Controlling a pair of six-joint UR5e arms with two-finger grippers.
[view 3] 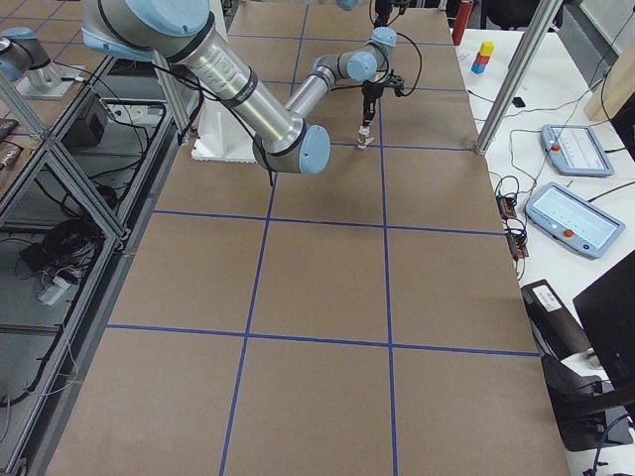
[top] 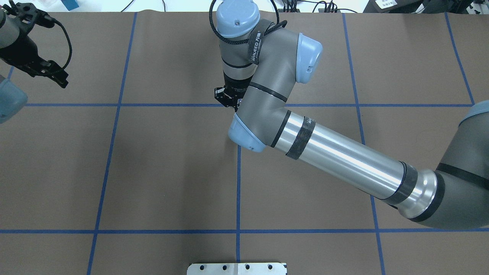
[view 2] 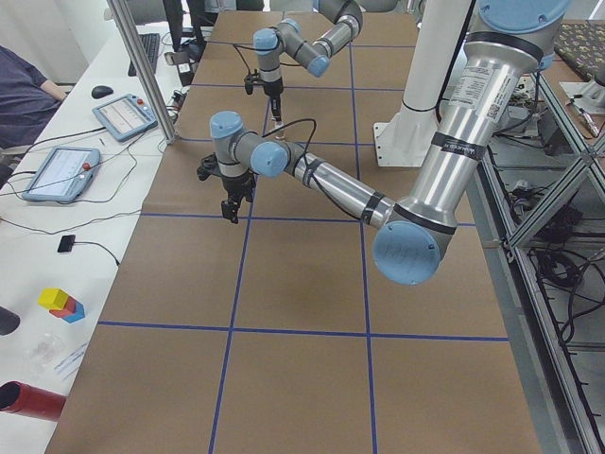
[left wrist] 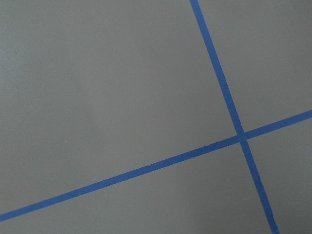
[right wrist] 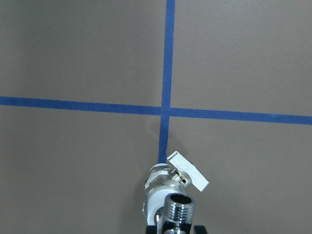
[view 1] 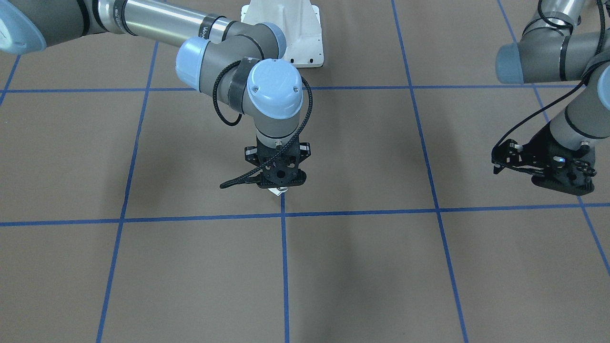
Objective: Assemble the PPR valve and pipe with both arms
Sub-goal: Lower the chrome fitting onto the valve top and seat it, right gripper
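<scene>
In the right wrist view the chrome threaded pipe (right wrist: 178, 207) sits between my right gripper's black fingertips (right wrist: 152, 229) at the bottom edge. The PPR valve (right wrist: 161, 187), with its white collar and flat lever tab, touches the pipe just beyond it, over a blue tape line. My right gripper (view 1: 281, 183) points straight down near the table's middle, shut on the pipe; a white and silvery bit (view 1: 279, 190) shows under it. My left gripper (view 1: 543, 169) hangs above the table far to the side, looks open and holds nothing. It also shows in the overhead view (top: 57, 76).
Brown table cover with a blue tape grid (top: 238, 231). A white bolted pedestal (view 1: 290, 33) stands at the robot's side of the table. The left wrist view shows only the cover and a tape crossing (left wrist: 240, 136). Tablets and an operator are beside the table (view 2: 57, 170).
</scene>
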